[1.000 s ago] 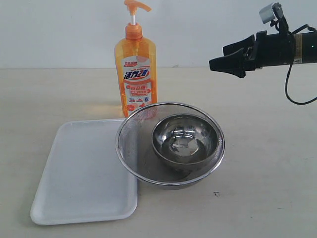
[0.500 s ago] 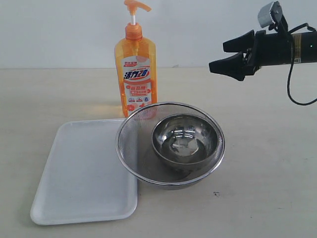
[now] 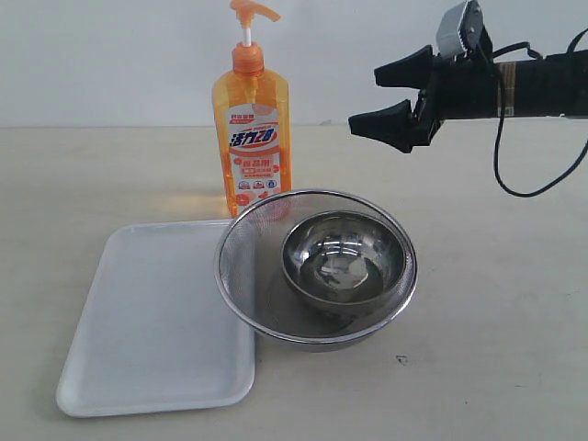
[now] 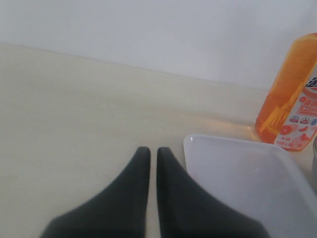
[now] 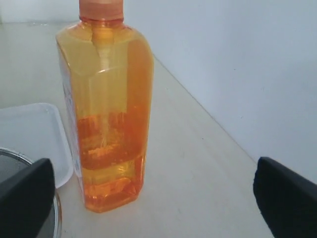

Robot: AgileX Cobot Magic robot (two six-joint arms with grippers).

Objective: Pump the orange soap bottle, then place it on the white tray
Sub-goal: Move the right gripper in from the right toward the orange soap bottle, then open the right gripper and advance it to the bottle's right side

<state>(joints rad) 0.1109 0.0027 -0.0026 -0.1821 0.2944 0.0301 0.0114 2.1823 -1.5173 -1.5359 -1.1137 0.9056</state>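
Note:
The orange soap bottle (image 3: 253, 138) stands upright at the back of the table, pump head raised, just behind the white tray (image 3: 156, 322). My right gripper (image 3: 365, 96) hovers in the air to the right of the bottle at about shoulder height, open wide, nothing between its fingers. In the right wrist view the bottle (image 5: 109, 114) stands ahead of the right gripper (image 5: 156, 198), apart from both fingers. In the left wrist view, the left gripper (image 4: 153, 151) is shut and empty over bare table beside the tray (image 4: 237, 173), with the bottle (image 4: 292, 99) beyond. The exterior view does not show the left gripper.
A round metal mesh strainer (image 3: 241, 241) sits in front of the bottle, overlapping the tray's right edge, with a steel bowl (image 3: 344, 257) inside it. A black cable (image 3: 514, 188) hangs from the right arm. A pale wall runs along the back of the table.
My right gripper has moved left toward the bottle and slightly upward, staying open. Bottle, tray and strainer have not moved.

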